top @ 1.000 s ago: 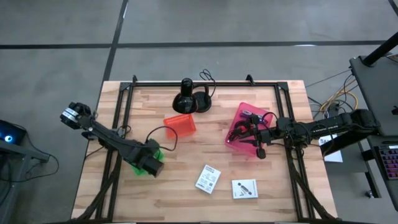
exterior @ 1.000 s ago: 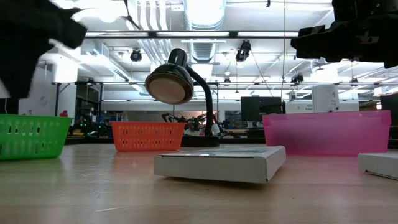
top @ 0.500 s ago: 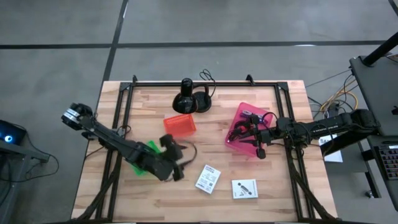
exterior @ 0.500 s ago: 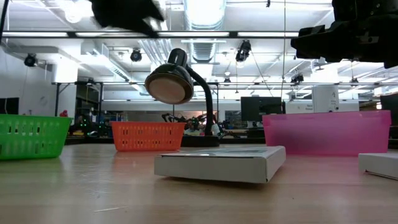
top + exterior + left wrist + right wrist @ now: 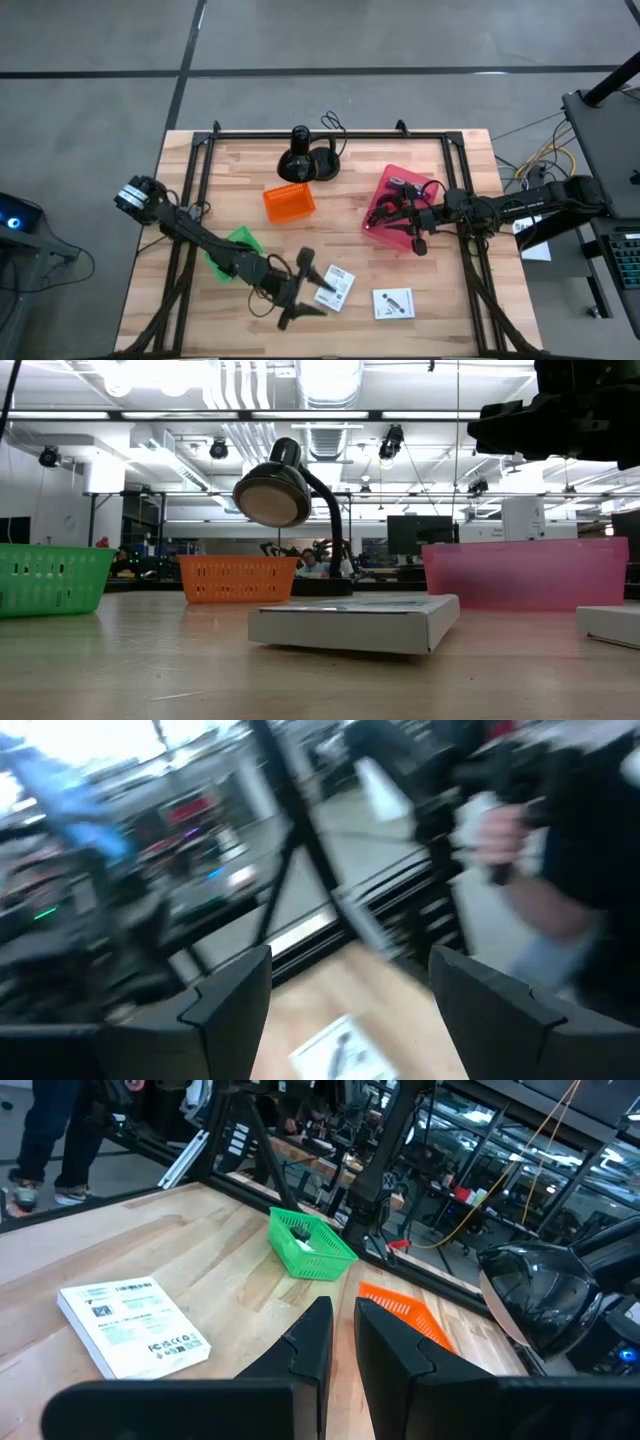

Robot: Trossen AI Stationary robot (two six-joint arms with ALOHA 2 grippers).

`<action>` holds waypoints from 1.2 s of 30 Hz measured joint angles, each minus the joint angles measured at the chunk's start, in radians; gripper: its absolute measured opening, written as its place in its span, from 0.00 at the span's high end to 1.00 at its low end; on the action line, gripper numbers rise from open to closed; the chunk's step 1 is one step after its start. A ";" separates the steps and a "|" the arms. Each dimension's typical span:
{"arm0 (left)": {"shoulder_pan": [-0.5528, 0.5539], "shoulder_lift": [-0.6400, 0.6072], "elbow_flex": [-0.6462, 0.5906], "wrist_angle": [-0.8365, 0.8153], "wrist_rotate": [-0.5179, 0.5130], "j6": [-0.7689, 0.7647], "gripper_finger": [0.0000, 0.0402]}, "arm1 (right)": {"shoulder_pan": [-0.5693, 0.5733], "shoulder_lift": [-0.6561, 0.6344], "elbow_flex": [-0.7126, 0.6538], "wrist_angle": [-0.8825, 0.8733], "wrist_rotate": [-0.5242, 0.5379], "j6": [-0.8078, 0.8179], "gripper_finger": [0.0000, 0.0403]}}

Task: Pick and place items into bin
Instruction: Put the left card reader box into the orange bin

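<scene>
My left gripper (image 5: 306, 288), spread wide beside the box (image 5: 335, 287) near the tabletop's front edge, should straddle it squarely before closing.

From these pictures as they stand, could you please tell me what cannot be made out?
- What lies in the pink bin: high view, right gripper and arm cover it; low view, its wall hides the inside.
- What lies in the green basket: right wrist view shows something dark inside, too unclear to name.
- Print on the two white boxes: too small.
- Left wrist view: motion blur smears the box, cut by the edge.
</scene>
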 joint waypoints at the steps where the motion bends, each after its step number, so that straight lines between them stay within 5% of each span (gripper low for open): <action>1: 0.000 0.002 -0.005 0.013 0.037 -0.001 0.37 | 0.000 0.000 0.000 0.000 0.000 0.000 0.91; 25: 0.000 0.001 -0.065 -0.021 0.093 0.024 0.37 | 0.001 0.000 0.000 -0.001 -0.011 0.020 0.91; 27: 0.000 0.001 -0.079 -0.023 0.034 0.010 0.37 | 0.001 0.000 0.000 -0.004 -0.094 0.040 0.91; 32: -0.003 0.001 -0.086 -0.067 -0.247 0.002 0.37 | 0.002 0.000 0.000 0.039 -0.622 -0.013 0.91; 36: -0.004 0.000 -0.088 -0.090 -0.388 -0.004 0.37 | 0.002 0.000 0.000 0.045 -0.732 -0.032 0.91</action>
